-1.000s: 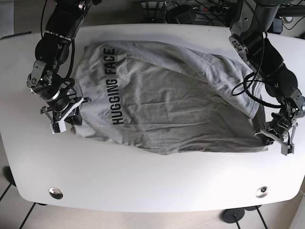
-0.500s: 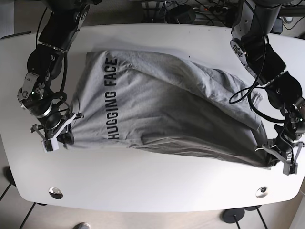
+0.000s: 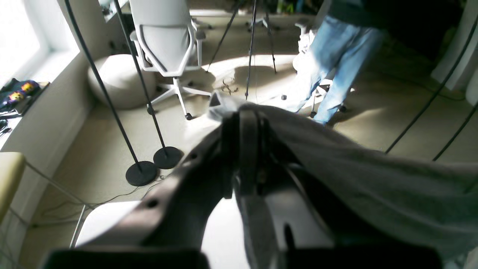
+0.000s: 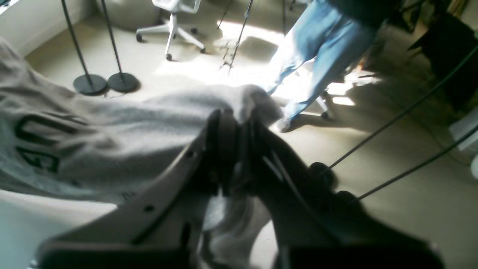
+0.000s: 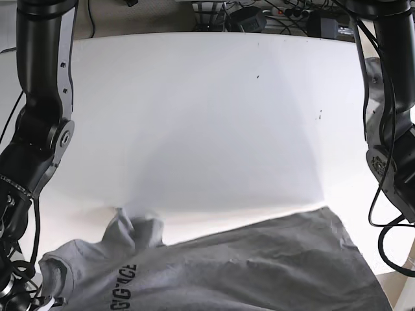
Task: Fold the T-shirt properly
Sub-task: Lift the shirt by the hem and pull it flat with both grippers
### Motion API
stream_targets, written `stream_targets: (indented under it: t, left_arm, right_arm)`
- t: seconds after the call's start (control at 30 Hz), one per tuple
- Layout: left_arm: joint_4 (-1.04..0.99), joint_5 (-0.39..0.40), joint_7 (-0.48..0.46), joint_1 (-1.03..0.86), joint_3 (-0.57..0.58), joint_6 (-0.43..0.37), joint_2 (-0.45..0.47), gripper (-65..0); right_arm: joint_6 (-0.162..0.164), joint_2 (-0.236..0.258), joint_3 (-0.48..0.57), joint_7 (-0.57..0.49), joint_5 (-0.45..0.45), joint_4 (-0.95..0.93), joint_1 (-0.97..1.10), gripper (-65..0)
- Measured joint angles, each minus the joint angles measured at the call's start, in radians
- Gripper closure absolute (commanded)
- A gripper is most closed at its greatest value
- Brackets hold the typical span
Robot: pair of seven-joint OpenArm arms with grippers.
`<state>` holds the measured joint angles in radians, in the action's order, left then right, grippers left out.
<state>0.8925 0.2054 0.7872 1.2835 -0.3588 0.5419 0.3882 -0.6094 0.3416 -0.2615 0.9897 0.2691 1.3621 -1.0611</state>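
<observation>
The grey T-shirt (image 5: 259, 265) with black lettering is lifted off the white table (image 5: 194, 116) and stretched across the bottom of the base view. In the left wrist view my left gripper (image 3: 244, 116) is shut on an edge of the shirt (image 3: 373, 179), which drapes off to the right. In the right wrist view my right gripper (image 4: 235, 114) is shut on a bunched corner of the shirt (image 4: 93, 138), with the lettering to the left. Both grippers hold the fabric high above the floor. In the base view both grippers are cut off by the bottom corners.
My two arms rise along the left side (image 5: 39, 129) and the right side (image 5: 389, 129) of the base view. Cables lie beyond the table's far edge (image 5: 259, 16). Below are a person in blue jeans (image 3: 336, 71), a white office chair (image 3: 164, 41) and stand bases (image 3: 153, 168).
Both grippers have moved toward the table's front edge and risen, pulling the shirt off the tabletop. The shirt, spread on the table before, now hangs between them.
</observation>
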Motion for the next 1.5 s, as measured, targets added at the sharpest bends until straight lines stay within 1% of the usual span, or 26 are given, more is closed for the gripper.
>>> stream_targets:
  t: [0.1,0.13,0.2,0.23,0.27,0.3,0.4,0.43,0.47,0.53,0.57,0.63,0.7,0.8,0.9,1.0,1.03,1.13,1.17,1.2,1.27,1.3,1.33,1.37,1.4,1.5]
  left_arm:
    - [-0.013,-0.024,0.082,-0.039,-0.013,-0.002,0.003,0.0]
    - [-0.013,-0.021,0.095,-0.039,-0.024,0.016,0.010,0.0]
    - [0.056,0.009,0.111,-0.034,-0.068,0.035,0.036,0.0]
    - [0.137,0.052,0.100,-0.075,-0.084,0.035,0.056,0.0]
    - [0.195,0.090,0.087,-0.130,-0.092,0.035,0.066,0.0]
    - [0.269,0.114,0.103,-0.243,-0.108,0.035,0.079,0.0]
    - [0.369,0.149,0.157,-0.515,-0.146,0.035,0.064,0.0]
    - [0.410,0.182,0.159,-0.603,-0.167,0.035,0.060,0.0]
    - [0.451,0.220,0.158,-0.682,-0.193,0.038,0.058,0.0]
    - [0.529,0.281,0.137,-0.882,-0.268,0.038,0.064,0.0]
    - [0.545,0.299,0.137,-0.950,-0.289,0.035,0.066,0.0]
    - [0.568,0.372,0.143,-1.134,-0.359,0.034,0.060,0.0]
    - [0.597,0.423,0.144,-1.241,-0.398,0.034,0.056,0.0]
    - [0.650,0.469,0.137,-1.351,-0.450,0.035,0.060,0.0]
    - [0.674,0.470,0.137,-1.444,-0.482,0.035,0.056,0.0]
    - [0.707,0.472,0.136,-1.504,-0.522,0.036,0.024,0.0]
    - [0.711,0.476,0.134,-1.532,-0.537,0.039,0.019,0.0]
    - [0.711,0.473,0.139,-1.566,-0.537,0.039,0.019,0.0]
    - [0.711,0.478,0.132,-1.578,-0.537,0.039,0.019,0.0]
    - [0.712,0.476,0.133,-1.586,-0.537,0.039,0.019,0.0]
    - [0.712,0.472,0.133,-1.601,-0.537,0.039,0.019,0.0]
    - [0.712,0.470,0.133,-1.606,-0.537,0.039,0.019,0.0]
    - [0.712,0.472,0.132,-1.612,-0.537,0.039,0.019,0.0]
    - [0.712,0.473,0.132,-1.614,-0.537,0.039,0.018,0.0]
    - [0.712,0.473,0.132,-1.616,-0.537,0.039,0.017,0.0]
    - [0.712,0.473,0.132,-1.616,-0.537,0.039,0.017,0.0]
  right_arm:
    - [0.002,0.001,-0.007,0.091,-0.004,0.080,0.012,-2.2]
    - [0.001,-0.001,-0.008,0.088,0.000,0.126,0.039,-2.2]
    - [-0.001,0.002,-0.010,0.085,0.007,0.219,0.151,-2.2]
    - [-0.002,-0.006,-0.018,0.086,0.005,0.263,0.249,-2.2]
    - [-0.002,-0.027,-0.035,0.088,0.004,0.298,0.323,-2.2]
    - [-0.005,-0.061,-0.070,0.088,0.014,0.349,0.438,-2.2]
    - [-0.008,-0.117,-0.123,0.092,-0.007,0.411,0.650,-2.2]
    - [-0.002,-0.139,-0.141,0.091,-0.005,0.434,0.719,-2.2]
    - [-0.004,-0.162,-0.154,0.090,-0.003,0.453,0.786,-2.2]
    - [-0.050,-0.223,-0.174,0.048,-0.008,0.468,0.952,-2.2]
    - [-0.061,-0.238,-0.172,0.030,-0.007,0.484,1.006,-2.2]
    - [-0.068,-0.278,-0.172,-0.003,-0.003,0.532,1.145,-2.2]
    - [-0.066,-0.301,-0.174,-0.012,-0.007,0.556,1.221,-2.2]
    - [-0.065,-0.324,-0.173,-0.019,-0.003,0.581,1.290,-2.2]
    - [-0.064,-0.327,-0.174,-0.020,-0.004,0.581,1.342,-2.2]
    - [-0.066,-0.328,-0.176,-0.021,-0.003,0.581,1.390,-2.2]
    - [-0.072,-0.333,-0.210,-0.021,0.000,0.581,1.408,-2.2]
    - [-0.072,-0.330,-0.244,-0.021,-0.011,0.581,1.436,-2.5]
    - [-0.084,-0.331,-0.242,-0.020,-0.007,0.581,1.448,-2.9]
    - [-0.084,-0.331,-0.242,-0.021,-0.003,0.581,1.454,-3.3]
    - [-0.083,-0.331,-0.243,-0.020,-0.004,0.581,1.457,-10.1]
    - [-0.083,-0.332,-0.241,-0.021,-0.003,0.581,1.462,-15.5]
    - [-0.083,-0.332,-0.242,-0.026,-0.003,0.582,1.474,-23.8]
    - [-0.083,-0.342,-0.245,-0.024,0.000,0.582,1.481,-28.7]
    - [-0.082,-0.351,-0.256,-0.019,0.025,0.582,1.488,-32.8]
    - [-0.084,-0.363,-0.306,-0.018,0.176,0.582,1.491,-43.4]
